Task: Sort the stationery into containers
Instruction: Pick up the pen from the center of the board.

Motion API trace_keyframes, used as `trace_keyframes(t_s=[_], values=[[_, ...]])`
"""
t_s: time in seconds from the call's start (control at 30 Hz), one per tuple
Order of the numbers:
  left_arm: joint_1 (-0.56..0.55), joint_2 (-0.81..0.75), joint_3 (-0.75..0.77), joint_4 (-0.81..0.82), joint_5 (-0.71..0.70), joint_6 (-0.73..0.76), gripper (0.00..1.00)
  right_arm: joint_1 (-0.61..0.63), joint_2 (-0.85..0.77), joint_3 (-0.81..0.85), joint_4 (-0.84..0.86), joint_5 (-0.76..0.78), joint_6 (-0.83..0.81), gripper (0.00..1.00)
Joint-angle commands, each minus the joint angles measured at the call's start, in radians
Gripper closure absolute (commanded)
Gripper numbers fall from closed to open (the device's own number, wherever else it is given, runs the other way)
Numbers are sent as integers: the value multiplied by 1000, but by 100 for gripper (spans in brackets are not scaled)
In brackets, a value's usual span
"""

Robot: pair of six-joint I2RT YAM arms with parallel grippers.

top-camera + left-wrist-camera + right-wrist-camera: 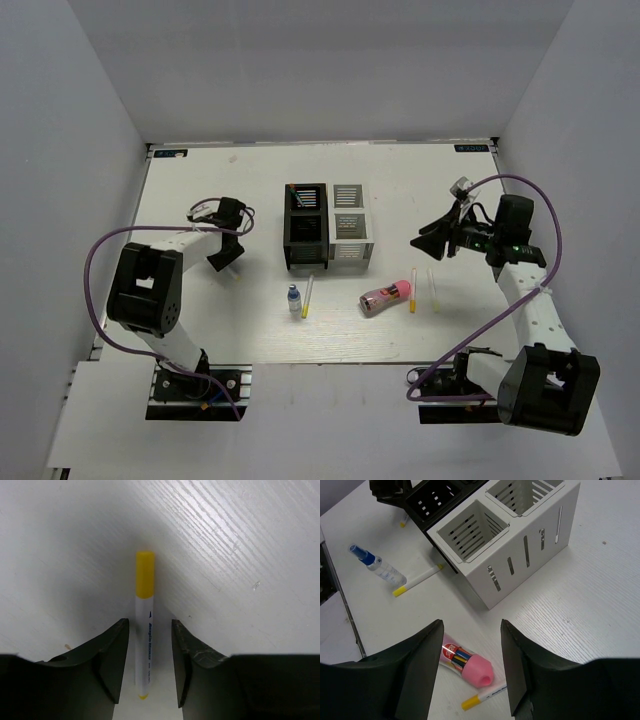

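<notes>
A white pen with a yellow cap [144,625] lies on the table between the fingers of my left gripper [149,626]. The jaws stand open, with a narrow gap on each side of the barrel. In the top view the left gripper [224,256] is low over the table, left of the black container [305,230]. The white container [350,226] stands against the black one. My right gripper [471,627] hangs open in the air above the pink cylinder [468,663] and a yellow-capped pen [481,697]. The blue-capped bottle [294,300] and another pen [307,296] lie in front of the containers.
Beside the pink cylinder [384,298] lie a yellow-tipped pen [412,291] and a thin white one [433,290]. The white container's [520,545] compartments look bare inside. Purple cables loop from both arms. Grey walls close in the table on three sides.
</notes>
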Motion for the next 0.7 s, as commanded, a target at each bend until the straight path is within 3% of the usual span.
trace_keyframes(t_s=[0.0, 0.27, 0.47, 0.5, 0.57, 0.63, 0.67], values=[[15, 9, -2, 5, 19, 5, 51, -14, -16, -3, 14, -41, -8, 44], [15, 9, -60, 38, 50, 23, 64, -36, -17, -1, 7, -78, -12, 44], [15, -54, -60, 47, 82, 62, 91, -48, 13, 19, -28, -115, -35, 44], [15, -66, -60, 47, 93, 62, 100, -51, 13, 19, -28, -121, -37, 44], [-3, -107, -50, 47, 93, 74, 100, -51, 16, 22, -34, -125, -48, 39], [-12, -137, -27, 21, 78, 95, 100, -53, 19, 25, -51, -135, -68, 15], [-12, -153, -12, 21, 78, 106, 100, -51, 18, 31, -72, -139, -92, 12]])
